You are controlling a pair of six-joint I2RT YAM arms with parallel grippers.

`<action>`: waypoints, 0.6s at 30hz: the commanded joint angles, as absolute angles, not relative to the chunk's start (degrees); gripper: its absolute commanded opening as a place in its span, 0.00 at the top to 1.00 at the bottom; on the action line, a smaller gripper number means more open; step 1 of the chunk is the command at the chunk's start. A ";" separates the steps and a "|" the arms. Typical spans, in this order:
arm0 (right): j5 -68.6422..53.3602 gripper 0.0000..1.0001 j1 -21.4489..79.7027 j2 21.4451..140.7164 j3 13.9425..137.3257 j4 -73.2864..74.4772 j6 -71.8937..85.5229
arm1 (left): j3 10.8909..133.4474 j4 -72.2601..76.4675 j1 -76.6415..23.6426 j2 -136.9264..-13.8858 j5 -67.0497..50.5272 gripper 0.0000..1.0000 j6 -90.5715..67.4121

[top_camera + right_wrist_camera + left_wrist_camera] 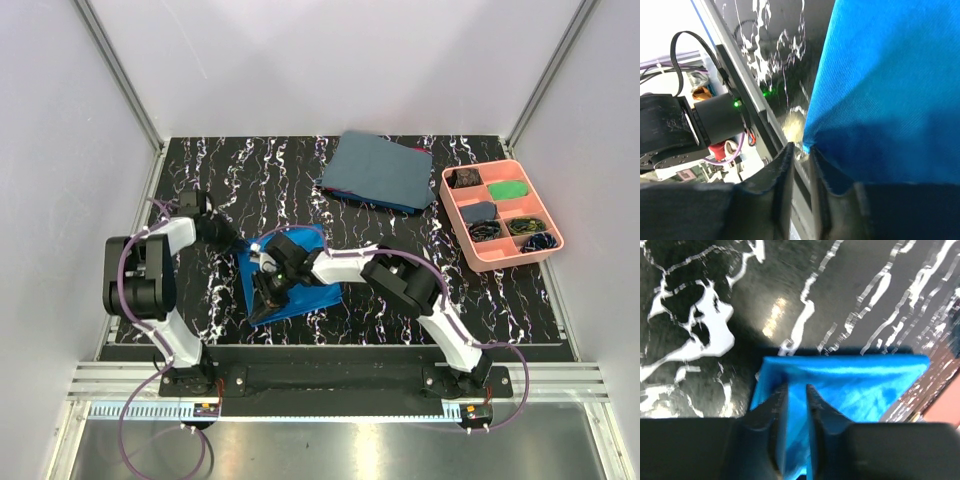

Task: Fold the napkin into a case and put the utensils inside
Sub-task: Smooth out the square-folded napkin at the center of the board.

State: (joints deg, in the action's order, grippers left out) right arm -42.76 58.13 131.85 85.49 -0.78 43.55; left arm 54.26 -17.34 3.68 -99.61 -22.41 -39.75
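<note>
The bright blue napkin (312, 294) lies partly folded on the black marbled table, left of centre. My left gripper (238, 247) is at its far left corner. In the left wrist view the fingers (775, 410) are nearly together with blue napkin cloth (855, 385) between them. My right gripper (266, 300) is at the napkin's near left corner. In the right wrist view its slightly open tips (801, 147) are at the very corner of the napkin (890, 75), which lies on the table. No finished case shows. I cannot make out any cutlery.
A larger dull grey-blue cloth (378, 170) lies folded at the back. A pink compartment tray (520, 258) with small dark and green items stands at the right. The left arm's base (715, 120) and the table's near rail are close on the near side of the right gripper.
</note>
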 commanded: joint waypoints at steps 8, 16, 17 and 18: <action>-26.03 0.57 55.90 108.92 79.03 18.79 39.20 | 54.41 -27.42 -2.80 -74.19 -16.61 0.56 -33.75; -10.46 0.59 46.77 98.53 65.15 27.24 43.94 | 42.11 -31.02 -22.83 -59.95 1.44 0.50 -44.20; -10.46 0.60 45.54 98.26 64.43 27.33 44.12 | 40.88 -32.16 -26.51 -59.07 3.23 0.50 -46.30; -9.59 0.60 45.01 98.35 63.64 27.51 44.30 | 40.43 -32.86 -28.20 -58.02 5.08 0.50 -47.01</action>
State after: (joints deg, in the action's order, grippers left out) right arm -17.28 47.40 100.29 67.16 22.15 42.19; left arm 42.87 -28.82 -20.95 -62.04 -8.25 -40.80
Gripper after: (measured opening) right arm 0.408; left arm 0.493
